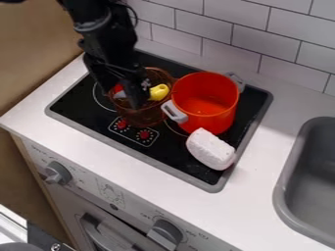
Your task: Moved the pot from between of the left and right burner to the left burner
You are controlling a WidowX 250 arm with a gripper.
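Camera view: the translucent reddish-brown pot (145,116) is round-walled, open-topped and glossy, and dark stovetop shows dimly through its side. It stands between the two burners, partly over the edge of the left ring (98,100), just behind the red stove knobs (144,134). A yellow object (159,92) shows inside it. The black gripper (134,97) is at the pot, its tip over the near-left part of the opening; whether it is open or closed I cannot tell. Just beside stands an orange-red pot (206,119) with gray handles.
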